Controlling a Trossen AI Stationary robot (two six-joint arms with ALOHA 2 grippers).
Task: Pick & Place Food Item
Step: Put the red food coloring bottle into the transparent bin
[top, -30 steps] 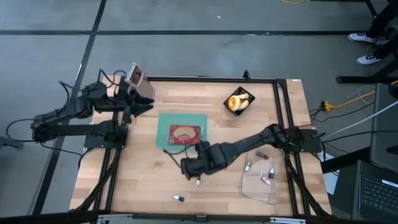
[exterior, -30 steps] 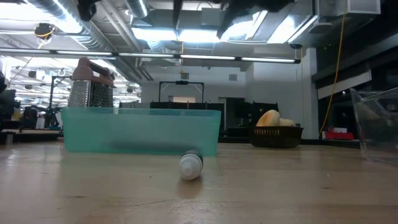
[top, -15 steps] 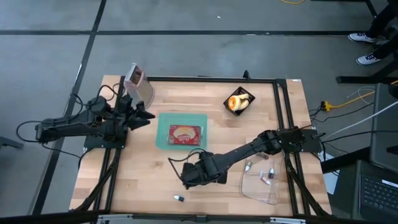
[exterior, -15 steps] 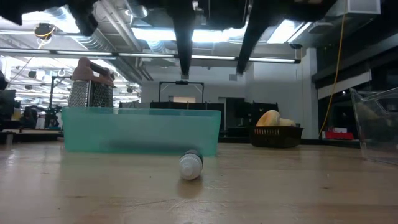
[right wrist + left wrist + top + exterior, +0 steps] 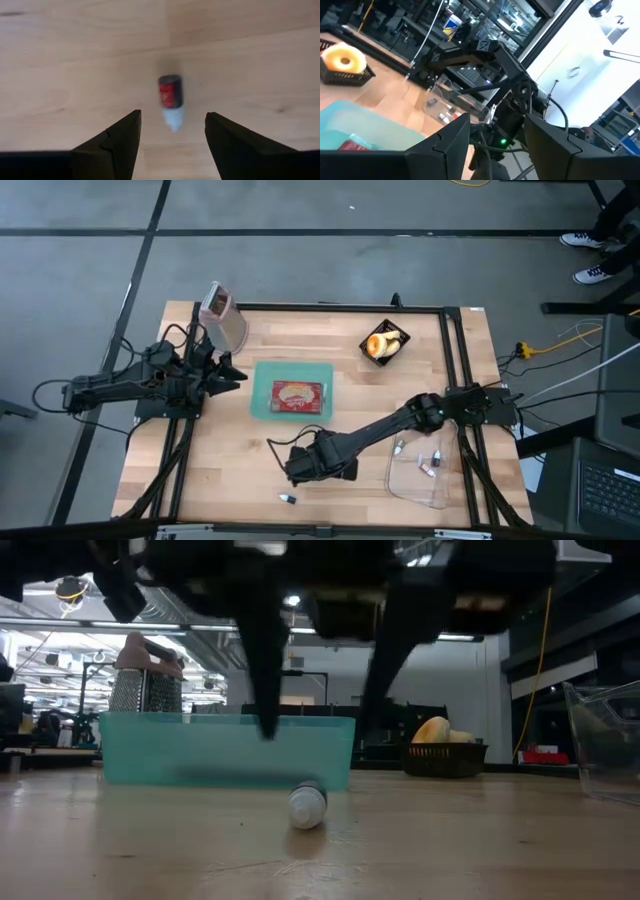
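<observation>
Well above the wooden surface (image 5: 240, 470) our left gripper (image 5: 232, 374) waits beside the teal tray (image 5: 291, 391), fingers spread and empty. Our right gripper (image 5: 318, 730) hangs over the small bottle (image 5: 170, 100), fingers spread astride it, not touching. We judge this the approach; next we must lower and close.

- Two arms, each with one hand: left hand (image 5: 238, 376), right hand (image 5: 292, 471).
- One teal tray (image 5: 264, 405).
- One packet (image 5: 296, 395).
- One grater (image 5: 222, 315).
- One basket (image 5: 385, 343).
- One clear bin (image 5: 420, 478).
- Two loose bottles (image 5: 287, 499); more lie in the bin.
</observation>
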